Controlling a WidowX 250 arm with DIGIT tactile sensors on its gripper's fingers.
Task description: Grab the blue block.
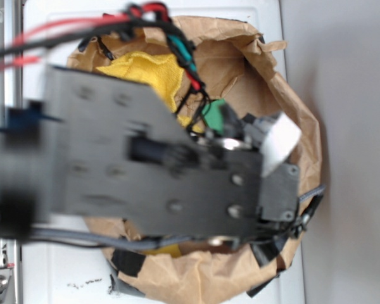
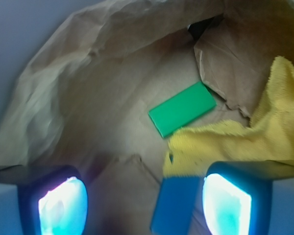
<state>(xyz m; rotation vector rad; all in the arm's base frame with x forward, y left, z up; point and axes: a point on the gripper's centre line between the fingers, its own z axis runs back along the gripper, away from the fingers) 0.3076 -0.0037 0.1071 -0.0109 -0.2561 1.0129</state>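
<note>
In the wrist view the blue block (image 2: 175,204) lies flat on the floor of a brown paper bag (image 2: 108,98), its top edge tucked against a yellow cloth (image 2: 235,142). My gripper (image 2: 144,208) is open, its two pads wide apart at the bottom of the frame. The block sits between them, close beside the right fingertip (image 2: 228,205) and far from the left one. A green block (image 2: 182,108) lies farther ahead. In the exterior view the arm (image 1: 145,164) hangs over the bag and hides the blue block; only a corner of the green block (image 1: 214,115) shows.
The crumpled bag walls (image 1: 291,107) rise all round the objects. The yellow cloth (image 1: 145,73) fills one side of the bag. The bag stands on a white surface (image 1: 57,272), with a metal rail (image 1: 0,272) at the left edge.
</note>
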